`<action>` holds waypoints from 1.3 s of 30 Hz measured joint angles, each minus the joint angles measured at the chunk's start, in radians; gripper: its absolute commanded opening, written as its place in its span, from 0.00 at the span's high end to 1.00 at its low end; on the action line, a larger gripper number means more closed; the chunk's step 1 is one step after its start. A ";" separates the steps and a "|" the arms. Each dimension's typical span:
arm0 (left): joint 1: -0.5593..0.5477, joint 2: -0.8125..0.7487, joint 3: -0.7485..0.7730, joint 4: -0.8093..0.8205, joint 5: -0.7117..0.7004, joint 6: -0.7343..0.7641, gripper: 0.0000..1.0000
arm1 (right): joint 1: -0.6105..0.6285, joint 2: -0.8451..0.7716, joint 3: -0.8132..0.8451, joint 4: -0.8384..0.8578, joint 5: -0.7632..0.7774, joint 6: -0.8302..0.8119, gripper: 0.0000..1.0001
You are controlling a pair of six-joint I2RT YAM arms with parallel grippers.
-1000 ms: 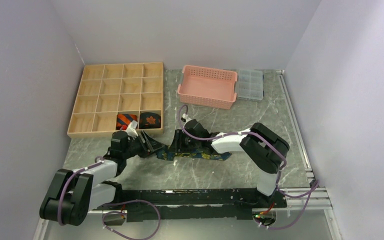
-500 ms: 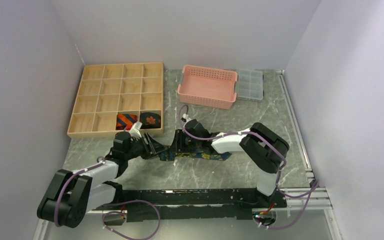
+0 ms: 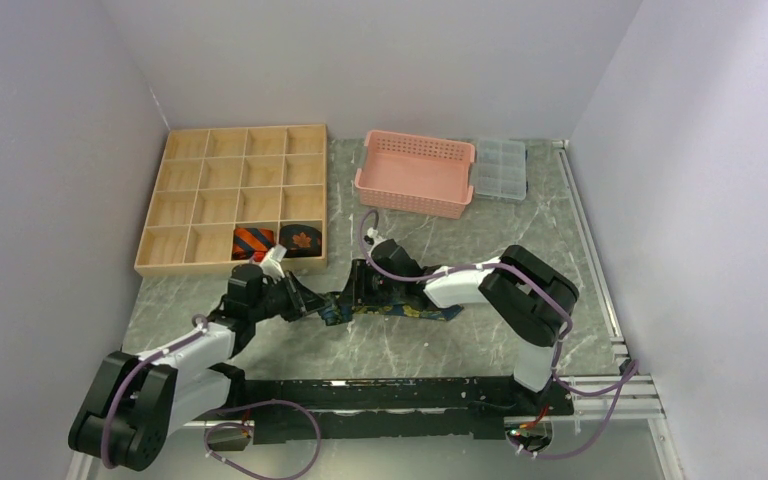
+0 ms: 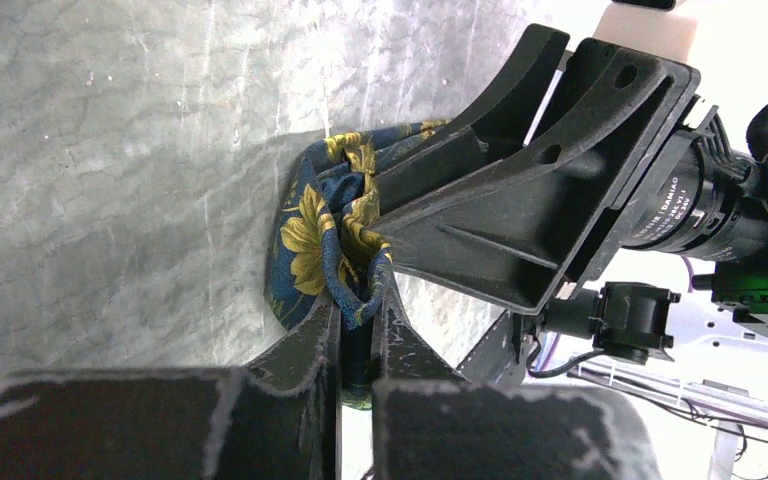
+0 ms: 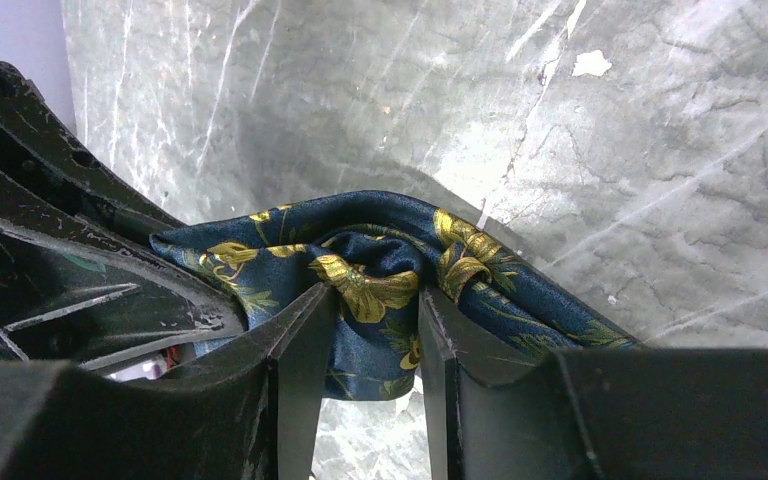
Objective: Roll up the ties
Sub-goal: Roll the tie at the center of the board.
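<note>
The yellow-floral dark blue tie (image 3: pixel 410 312) lies across the marble table, its left end bunched up between both grippers. My left gripper (image 4: pixel 358 300) is shut on a fold of that tie (image 4: pixel 305 235). Close to its right, my right gripper (image 5: pixel 378 305) is partly open around a thicker bunch of the same tie (image 5: pixel 380 235). From above, the left gripper (image 3: pixel 312 298) and the right gripper (image 3: pixel 358 288) nearly touch. A rolled orange-and-black striped tie (image 3: pixel 254 240) and a rolled black tie with an orange leaf (image 3: pixel 300 238) sit in neighbouring front compartments of the wooden tray (image 3: pixel 185 215).
A pink perforated basket (image 3: pixel 415 175) and a clear plastic organiser box (image 3: pixel 500 168) stand at the back. White walls enclose the table on the left, back and right. A metal rail (image 3: pixel 590 250) runs along the right edge.
My left gripper has moved a little and closed on the tie's bunched end. The right gripper has stayed where it was, partly open around the tie.
</note>
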 measured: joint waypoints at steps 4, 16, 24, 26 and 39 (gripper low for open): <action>-0.004 -0.003 0.016 -0.036 -0.001 0.003 0.97 | 0.000 -0.007 -0.012 0.018 0.000 0.003 0.46; -0.023 -0.106 0.169 -0.407 -0.130 0.073 0.97 | -0.015 -0.155 -0.070 -0.047 0.048 -0.024 0.40; -0.059 -0.036 0.367 -0.710 -0.325 0.134 0.97 | -0.023 -0.244 -0.130 -0.086 0.090 -0.053 0.40; -0.089 0.001 0.422 -0.784 -0.391 0.143 0.97 | -0.028 -0.280 -0.151 -0.100 0.105 -0.064 0.40; -0.301 0.292 0.745 -1.148 -0.754 0.161 0.97 | -0.098 -0.550 -0.366 -0.151 0.196 -0.111 0.39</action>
